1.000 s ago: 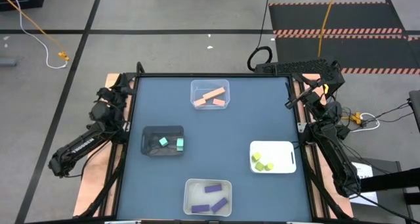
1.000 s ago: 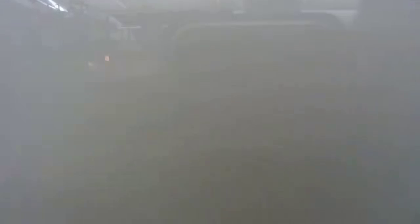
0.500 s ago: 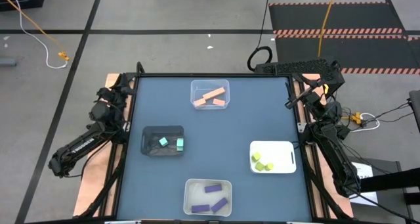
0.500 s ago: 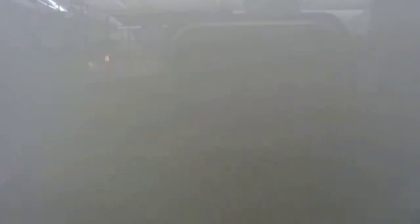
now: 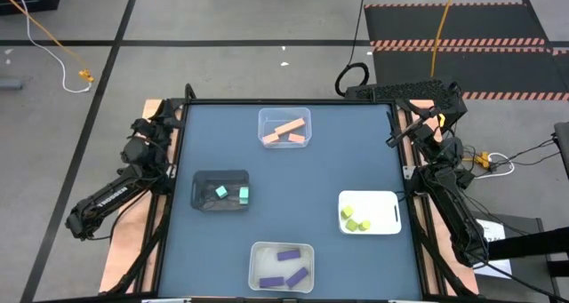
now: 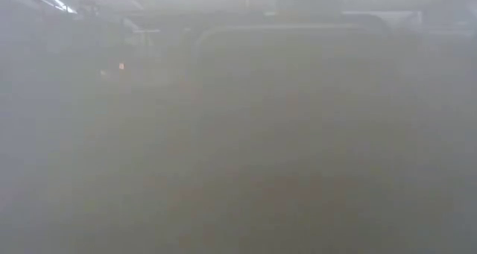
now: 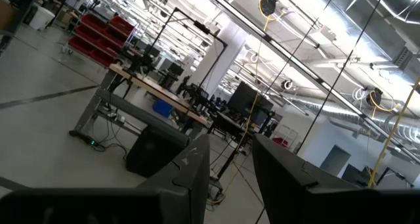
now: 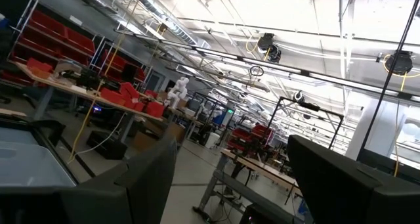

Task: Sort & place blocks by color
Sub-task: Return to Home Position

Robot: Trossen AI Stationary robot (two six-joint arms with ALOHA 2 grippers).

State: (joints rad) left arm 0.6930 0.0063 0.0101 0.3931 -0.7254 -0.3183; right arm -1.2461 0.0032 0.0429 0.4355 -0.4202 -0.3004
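Nothing has moved lately: orange blocks [image 5: 286, 131] sit at 12 o'clock on the table [image 5: 356, 152], teal blocks [image 5: 231, 193] at 9, yellow-green blocks [image 5: 354, 219] at 3, purple blocks [image 5: 292, 266] at 6. Left gripper [image 7: 226, 165] and right gripper [image 8: 230, 165] rest outside it, jaws apart, empty. Sorting looks finished.

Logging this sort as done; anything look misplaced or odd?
Nothing odd: orange blocks in the clear bin, teal blocks in the black bin, yellow-green blocks in the white tray, purple blocks in the near bin. Left arm and right arm rest beside the table.
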